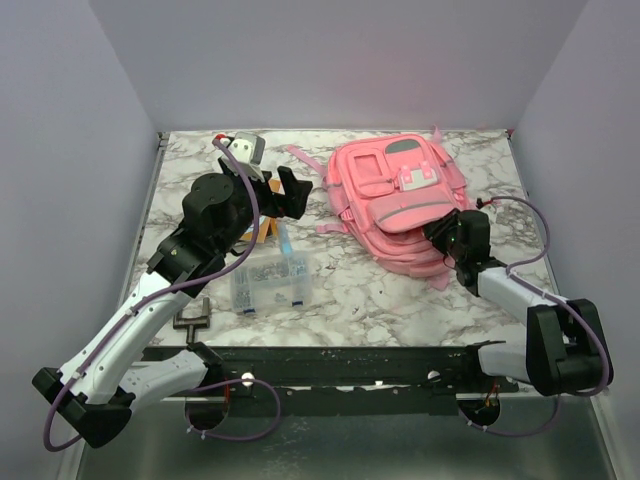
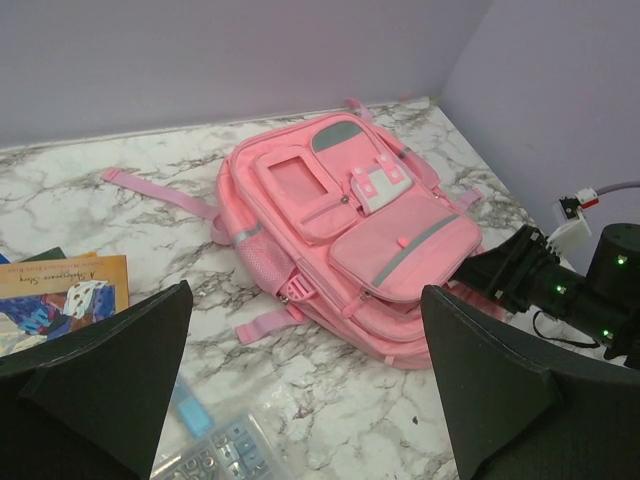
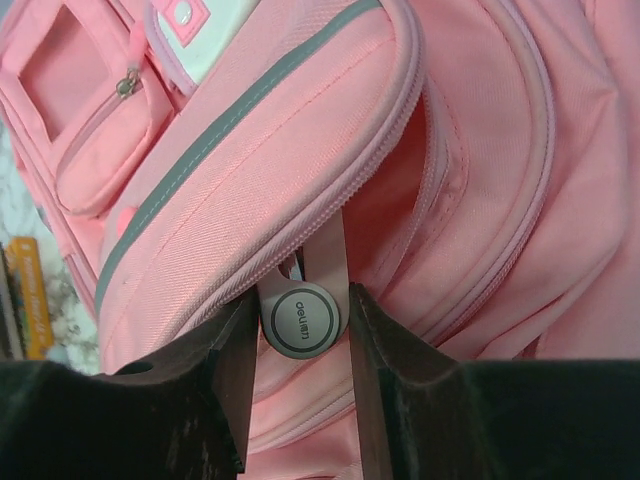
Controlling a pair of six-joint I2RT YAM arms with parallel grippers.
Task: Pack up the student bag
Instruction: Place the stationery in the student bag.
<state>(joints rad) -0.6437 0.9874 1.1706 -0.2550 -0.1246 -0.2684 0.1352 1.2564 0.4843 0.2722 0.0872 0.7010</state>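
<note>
Marble-patterned table [image 1: 400, 300] carries everything we see. At the far left, the left gripper [image 1: 298, 192] hangs above the surface with its fingers spread wide and nothing between them; its wrist camera looks across at the bag between the two dark fingers. Under that arm we make out an orange-covered book [image 2: 70, 285] lying flat, partly hidden in the overhead view. Just to the near right of the book sits a clear box [image 1: 268, 278] with small compartments and blue catches (what the compartments hold is too small for us to tell).

Further right, well apart from the box, the bag [image 1: 400, 200] lies flat on the far right part of the table, front pockets facing up, its top towards the back wall and a pink strap trailing out to the left. Its grey strips and white-pink clasp are plain from above.

At the bag's near right edge, the right gripper [image 1: 437, 230] presses in against the fabric. Its wrist view shows the fingers clamped on a grey tool [image 3: 300, 322] with a round disc marked "deli"; the tool's upper end disappears into the unzipped front pocket.
</note>
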